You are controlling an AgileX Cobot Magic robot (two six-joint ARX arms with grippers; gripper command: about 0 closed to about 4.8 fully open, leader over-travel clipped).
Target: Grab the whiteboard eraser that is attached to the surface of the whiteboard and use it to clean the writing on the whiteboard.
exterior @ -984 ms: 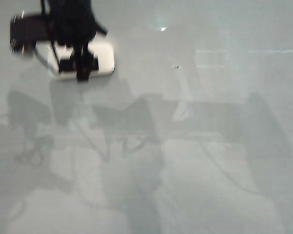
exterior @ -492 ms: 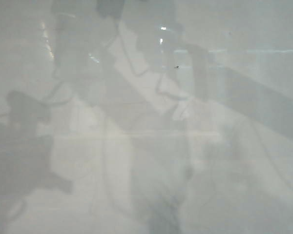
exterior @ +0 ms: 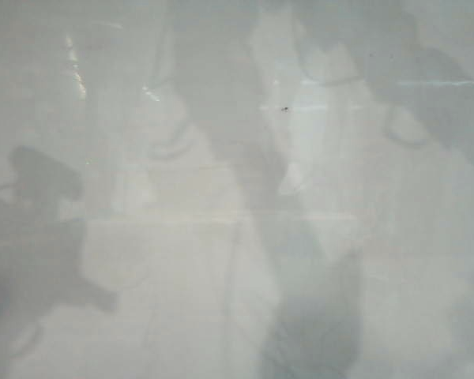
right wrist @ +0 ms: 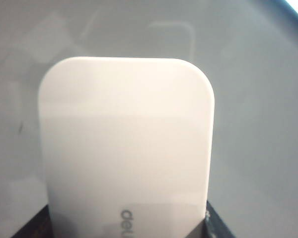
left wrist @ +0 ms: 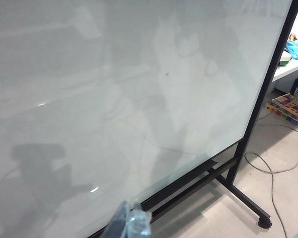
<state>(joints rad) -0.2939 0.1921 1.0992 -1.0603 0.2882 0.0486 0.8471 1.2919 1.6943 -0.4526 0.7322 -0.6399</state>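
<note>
The whiteboard eraser [right wrist: 126, 144], a smooth white rounded block with grey lettering, fills the right wrist view. My right gripper [right wrist: 131, 229] is shut on it, its dark jaws against the block's two sides, with the pale whiteboard [right wrist: 258, 99] behind. The exterior view holds only the glossy whiteboard [exterior: 182, 260] with shadows and reflections; neither gripper nor eraser appears there. The left wrist view looks at the whiteboard [left wrist: 89, 99] from a distance, and my left gripper [left wrist: 130, 224] hangs in front of it, shut on nothing. No red writing shows in any view.
A tiny dark speck [exterior: 285, 109] marks the board. The board's black frame and wheeled stand [left wrist: 238, 163] run down its side. A cable [left wrist: 283, 166] lies on the floor, with a colourful box [left wrist: 293, 105] and a table [left wrist: 290, 69] beyond.
A second ago the right gripper held the eraser at the board's upper left in the exterior view. It has since left that view, and the reflections on the board have shifted.
</note>
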